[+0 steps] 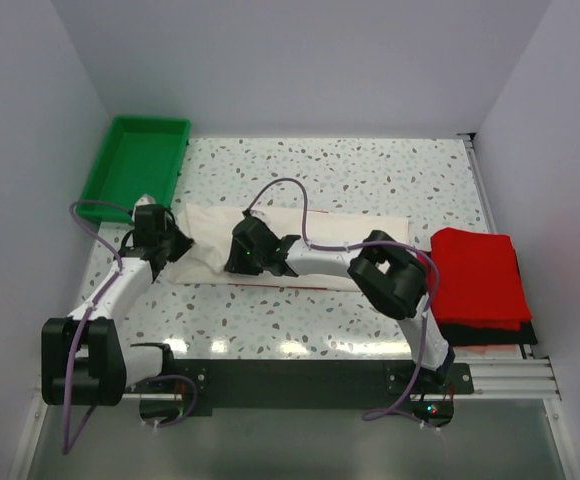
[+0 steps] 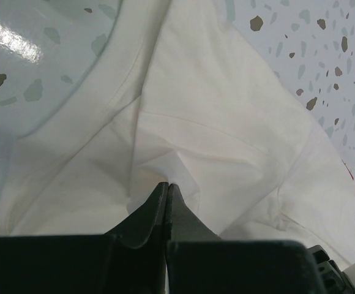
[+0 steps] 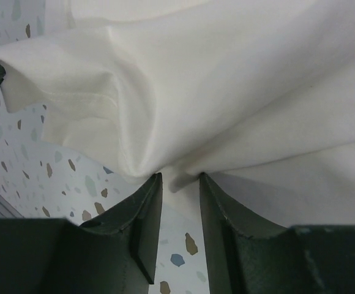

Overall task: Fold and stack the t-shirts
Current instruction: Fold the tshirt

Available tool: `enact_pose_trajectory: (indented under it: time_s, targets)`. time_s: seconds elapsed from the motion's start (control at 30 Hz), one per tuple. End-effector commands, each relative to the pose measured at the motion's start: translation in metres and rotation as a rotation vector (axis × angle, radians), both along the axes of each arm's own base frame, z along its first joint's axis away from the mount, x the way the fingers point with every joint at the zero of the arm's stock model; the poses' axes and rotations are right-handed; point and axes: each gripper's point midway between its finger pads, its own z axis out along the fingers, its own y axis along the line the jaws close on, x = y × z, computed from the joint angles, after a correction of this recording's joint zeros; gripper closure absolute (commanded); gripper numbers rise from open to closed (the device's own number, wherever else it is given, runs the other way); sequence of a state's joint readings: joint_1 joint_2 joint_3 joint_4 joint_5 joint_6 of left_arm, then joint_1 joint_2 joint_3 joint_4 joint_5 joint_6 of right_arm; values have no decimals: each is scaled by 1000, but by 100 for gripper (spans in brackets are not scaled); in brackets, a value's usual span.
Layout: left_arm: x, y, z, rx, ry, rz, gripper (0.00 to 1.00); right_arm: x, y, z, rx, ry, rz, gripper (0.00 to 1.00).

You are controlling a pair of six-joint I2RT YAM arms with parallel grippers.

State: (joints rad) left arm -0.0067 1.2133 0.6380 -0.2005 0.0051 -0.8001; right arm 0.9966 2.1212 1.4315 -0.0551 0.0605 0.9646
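Item in hand: off-white t-shirt point(image 1: 210, 222). Lies as a long, narrow band across the middle of the worktop point(image 1: 370, 170), running from near the left edge toward the pile on the right. Looks folded lengthwise at most, not yet brought down to a compact packet. Shows no chest print in any view, so presumably lies face down or folded inward.

Left gripper point(image 2: 167, 185): pinched fully together on a pucker of this shirt at its left end.

Right gripper point(image 3: 180, 177): jaws partly apart, astride a bunched fold at the shirt's near edge about a quarter of its length from the left end. Cloth at the tips, bare worktop visible through the gap, so not judged clamped.

Finished work: folded red t-shirts point(image 1: 475, 275) stacked at the right edge, resting on a folded black t-shirt point(image 1: 485, 332) whose border shows along the near side. Number of red layers cannot be told.

Green tray point(image 1: 105, 170): at the far left corner, just beyond the shirt's left end, no part in the work visible.

Assessment: well advanced. Remaining, as judged: crosswise folds of the off-white shirt, then transfer onto the right-edge pile.
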Motion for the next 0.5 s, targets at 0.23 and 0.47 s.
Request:
enact_pose_trajectory:
  time_s: [0.23,0.47]
  targets:
    - [16,-2,24,-5,-87,-23,100,4,6,2,-18,-5,-13,78]
    - [14,-3,25,-10,-89,-31,100,6,3,4,-32,-12,-22,96]
